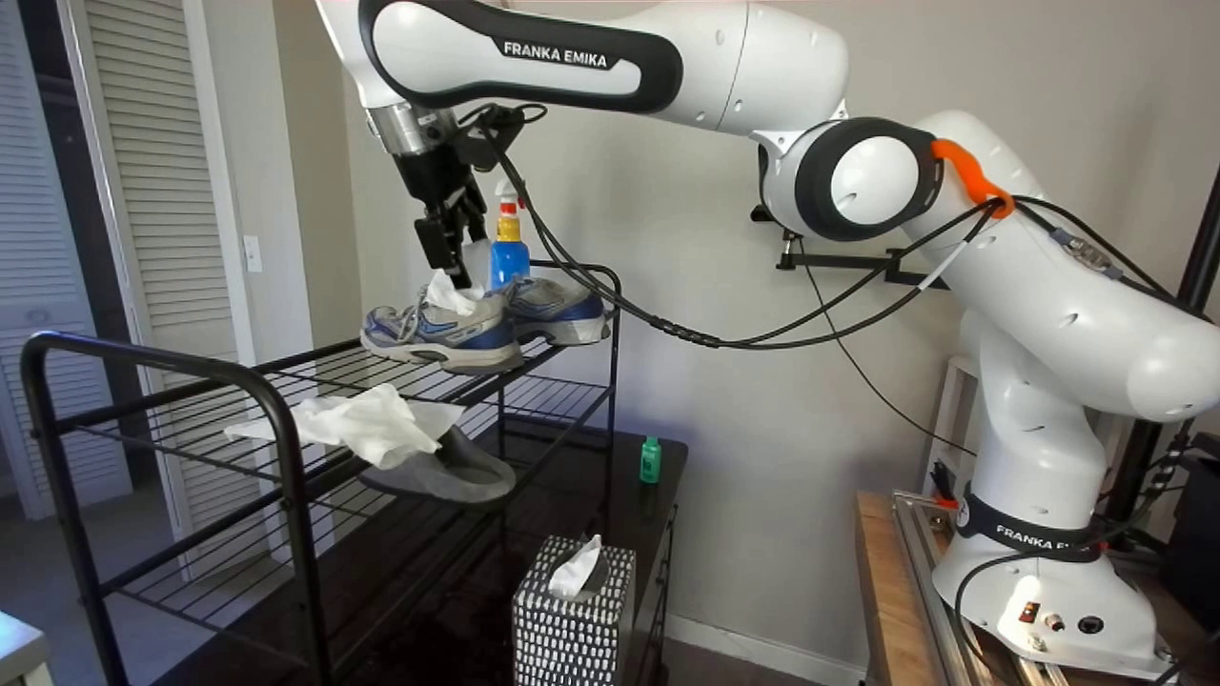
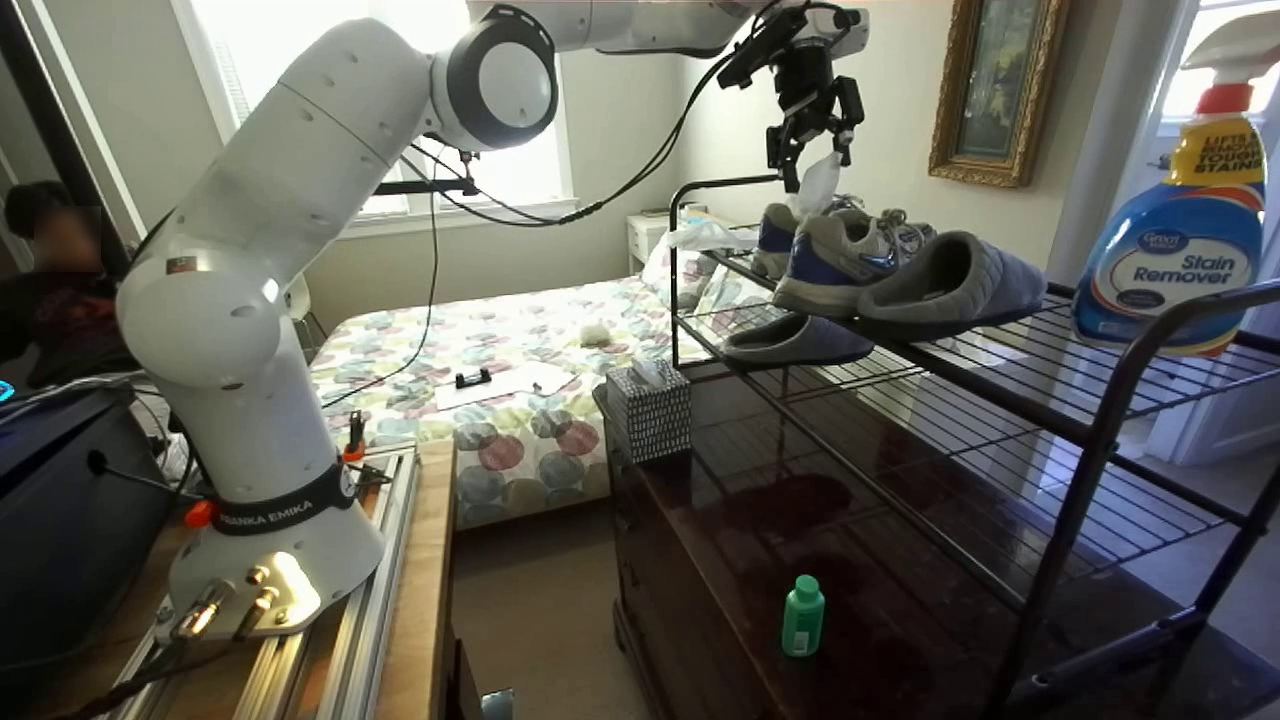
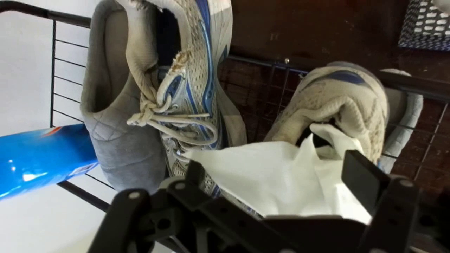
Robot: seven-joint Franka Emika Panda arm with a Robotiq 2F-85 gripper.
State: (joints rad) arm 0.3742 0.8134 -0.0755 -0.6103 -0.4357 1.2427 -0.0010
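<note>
Held jaws spread over crumpled white tissue partly inside the grey-and-blue mesh running shoe; seemed mid-stuffing, next likely needed to press tissue deeper.

Green bottle, polka-dot bedspread, gold-framed picture

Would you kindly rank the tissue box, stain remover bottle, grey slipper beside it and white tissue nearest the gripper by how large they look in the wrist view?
1. Grey slipper and white tissue: too alike to rank
2. Stain remover bottle, partly out of frame
3. Tissue box, mostly out of frame
</note>
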